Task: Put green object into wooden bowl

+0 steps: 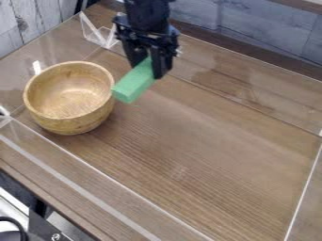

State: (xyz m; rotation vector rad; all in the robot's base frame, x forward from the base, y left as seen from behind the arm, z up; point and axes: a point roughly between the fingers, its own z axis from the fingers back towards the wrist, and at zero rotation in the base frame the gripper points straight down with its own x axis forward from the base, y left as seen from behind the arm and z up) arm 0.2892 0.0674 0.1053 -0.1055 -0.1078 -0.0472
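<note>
The pincer is clamped on the tilted green object, held above the tabletop just right of the wooden bowl. Released early, it could strike the rim and fall outside.

A dark wood-grain table, edged by clear acrylic walls, is carrying a light wooden bowl sitting at its left side.

This looks like a robot test bench in a lab. A wood-grain counter is fenced by low clear plastic walls, and a black robot arm hangs over it. Behind runs a pale whitewashed plank wall.
</note>
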